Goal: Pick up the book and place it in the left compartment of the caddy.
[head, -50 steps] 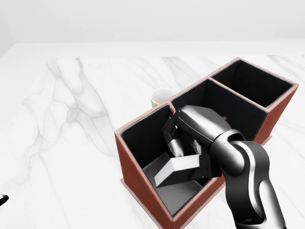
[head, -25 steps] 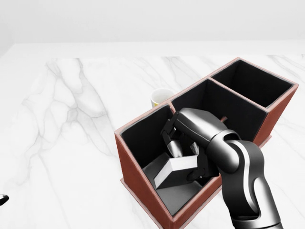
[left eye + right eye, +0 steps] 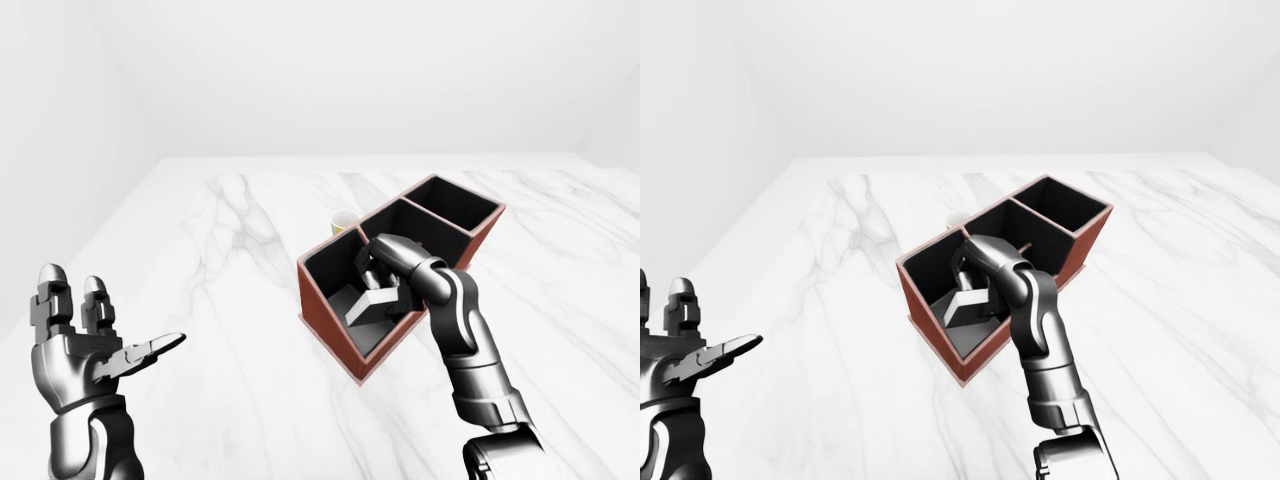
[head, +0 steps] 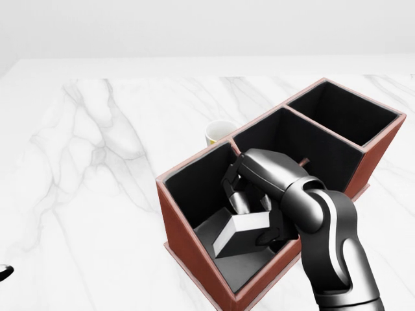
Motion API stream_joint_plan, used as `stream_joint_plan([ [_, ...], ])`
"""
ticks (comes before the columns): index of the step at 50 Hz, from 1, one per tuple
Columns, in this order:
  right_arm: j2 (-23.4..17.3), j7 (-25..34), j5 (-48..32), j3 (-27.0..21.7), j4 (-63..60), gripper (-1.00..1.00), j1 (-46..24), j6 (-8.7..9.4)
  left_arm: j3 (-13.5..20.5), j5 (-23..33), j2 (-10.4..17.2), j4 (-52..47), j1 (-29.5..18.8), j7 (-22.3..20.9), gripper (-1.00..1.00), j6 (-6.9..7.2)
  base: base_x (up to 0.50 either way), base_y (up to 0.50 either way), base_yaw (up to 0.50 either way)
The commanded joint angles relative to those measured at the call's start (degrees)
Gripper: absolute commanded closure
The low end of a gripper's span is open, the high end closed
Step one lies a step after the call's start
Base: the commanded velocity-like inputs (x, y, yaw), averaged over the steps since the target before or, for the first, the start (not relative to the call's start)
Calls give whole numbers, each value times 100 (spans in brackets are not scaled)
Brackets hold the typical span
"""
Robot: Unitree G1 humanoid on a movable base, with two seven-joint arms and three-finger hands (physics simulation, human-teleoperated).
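I see the caddy (image 4: 194, 240) in the lower right of the head view, standing on the white marble counter (image 4: 97, 162). It is a red-brown box with black inner walls, split into three compartments that run from lower left to upper right of the frame.

The book (image 4: 240, 232) lies inside the compartment at the lower left end of the row. It is dark grey with a white page edge, and it sits tilted, one end raised toward the divider wall on the right of that compartment.

My right robot hand (image 4: 249, 204) reaches down into that same compartment, its arm entering from the bottom right of the frame. The fingers (image 4: 241, 201) curl over the raised end of the book and touch it. I cannot tell from these views whether they clamp the book or merely rest against it.

A small white cup (image 4: 219, 133) with yellow on its outside stands on the counter just beside the caddy's upper-left wall, near the centre of the head view.

My left robot hand (image 3: 85, 345) appears in the lower left of the left-eye view, well apart from the caddy. Its fingers are spread wide, with two pointing up and one pointing toward the right of the frame. It holds nothing.
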Motion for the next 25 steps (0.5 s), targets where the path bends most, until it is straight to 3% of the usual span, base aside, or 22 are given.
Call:
stream_joint_plan([
  [1, -9, -1, -101, -70, 84, 100, -75, 0, -22, 17, -13, 11, 9, -2, -100, -25, 0, 0, 0],
  [25, 12, -1, -392, -52, 146, 100, -103, 0, -18, 27, -36, -81, 23, 3, -100, 41, 0, 0, 0],
])
